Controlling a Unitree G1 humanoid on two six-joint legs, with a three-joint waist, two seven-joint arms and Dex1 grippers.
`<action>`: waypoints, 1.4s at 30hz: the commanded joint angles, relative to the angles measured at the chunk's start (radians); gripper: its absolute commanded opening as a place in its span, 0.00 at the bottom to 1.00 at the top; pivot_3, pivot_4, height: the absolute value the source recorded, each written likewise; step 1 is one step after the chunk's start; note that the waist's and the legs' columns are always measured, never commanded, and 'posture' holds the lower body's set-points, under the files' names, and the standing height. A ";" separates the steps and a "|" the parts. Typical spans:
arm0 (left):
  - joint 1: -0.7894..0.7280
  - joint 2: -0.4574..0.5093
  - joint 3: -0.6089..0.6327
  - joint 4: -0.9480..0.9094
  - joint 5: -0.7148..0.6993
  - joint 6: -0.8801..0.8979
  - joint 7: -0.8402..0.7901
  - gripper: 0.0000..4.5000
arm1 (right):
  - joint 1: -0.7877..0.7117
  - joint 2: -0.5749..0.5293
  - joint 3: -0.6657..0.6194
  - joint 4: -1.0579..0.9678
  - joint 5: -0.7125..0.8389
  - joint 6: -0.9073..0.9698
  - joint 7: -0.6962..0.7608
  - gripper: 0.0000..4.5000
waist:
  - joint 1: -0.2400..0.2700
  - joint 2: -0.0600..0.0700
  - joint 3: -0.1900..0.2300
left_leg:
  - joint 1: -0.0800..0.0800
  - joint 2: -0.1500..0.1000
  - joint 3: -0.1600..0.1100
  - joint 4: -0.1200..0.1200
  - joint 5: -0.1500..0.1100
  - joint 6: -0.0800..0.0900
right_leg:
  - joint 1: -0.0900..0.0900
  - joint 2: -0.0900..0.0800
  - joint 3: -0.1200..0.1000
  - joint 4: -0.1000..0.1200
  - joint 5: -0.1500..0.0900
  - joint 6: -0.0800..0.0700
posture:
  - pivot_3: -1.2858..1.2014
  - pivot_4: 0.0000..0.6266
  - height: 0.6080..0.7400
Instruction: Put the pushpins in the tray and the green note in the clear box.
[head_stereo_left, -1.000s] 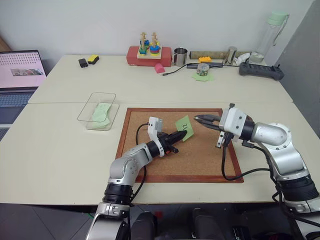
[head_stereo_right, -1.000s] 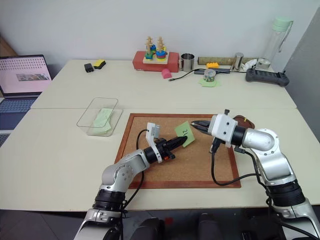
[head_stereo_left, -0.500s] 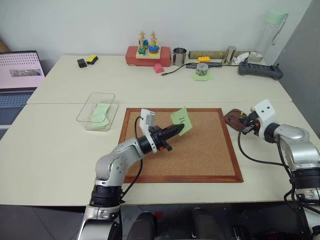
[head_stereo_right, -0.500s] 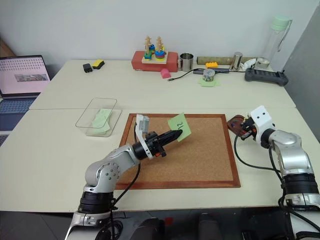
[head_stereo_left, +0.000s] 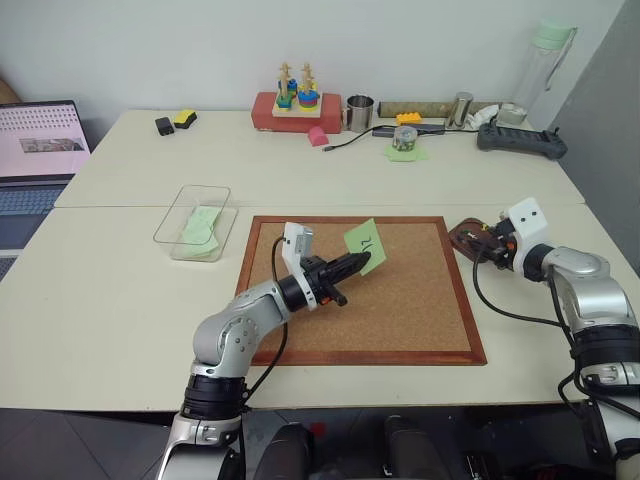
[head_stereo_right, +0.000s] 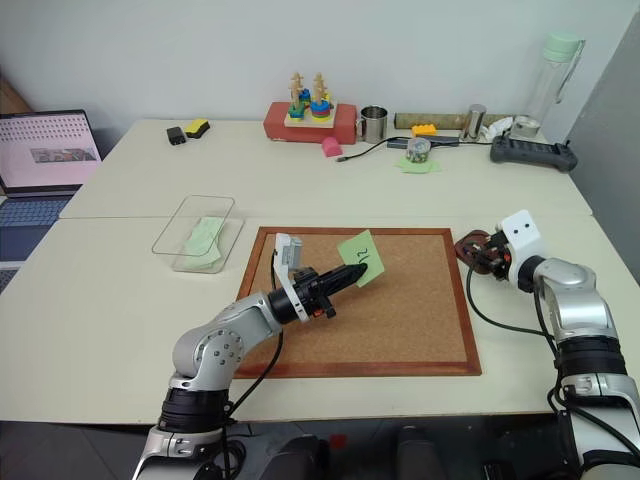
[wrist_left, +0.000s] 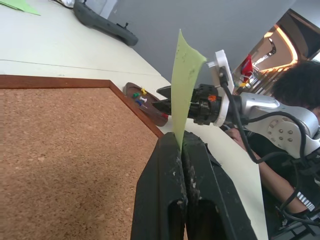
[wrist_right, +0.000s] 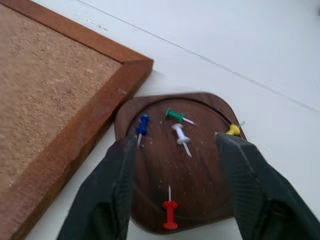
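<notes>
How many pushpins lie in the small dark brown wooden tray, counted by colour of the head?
In the small dark brown wooden tray:
Blue pushpin: 1
Green pushpin: 1
White pushpin: 1
Yellow pushpin: 1
Red pushpin: 1
Total: 5

The right gripper now hangs over the tray with fingers spread, away from the corkboard; a red pushpin lies inside.
</notes>
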 joint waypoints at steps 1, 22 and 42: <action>-0.014 0.012 0.023 -0.067 0.004 -0.036 0.026 0.00 | 0.015 -0.061 -0.023 -0.141 0.035 -0.057 0.094 0.76 | 0.000 0.000 0.000 | 0.000 0.000 0.000 0.000 0.000 0.000 | 0.000 0.000 0.000 0.000 0.000 0.000 | 0.52 0.24 1.00; -0.039 0.314 0.279 -0.113 0.301 -0.207 0.363 0.00 | -0.244 -0.061 0.133 -0.547 0.331 0.241 0.441 0.81 | 0.004 -0.001 0.001 | -0.001 0.001 -0.006 -0.001 0.000 0.000 | -0.001 -0.001 -0.002 -0.001 0.000 0.000 | 0.52 0.24 1.00; -0.116 0.470 0.260 0.187 0.465 -0.220 0.368 0.00 | -0.285 0.018 0.121 -0.552 0.369 0.281 0.372 0.81 | 0.004 -0.002 0.001 | -0.017 0.001 -0.006 0.000 0.000 -0.001 | -0.019 -0.001 -0.001 0.003 0.002 0.000 | 0.52 0.24 1.00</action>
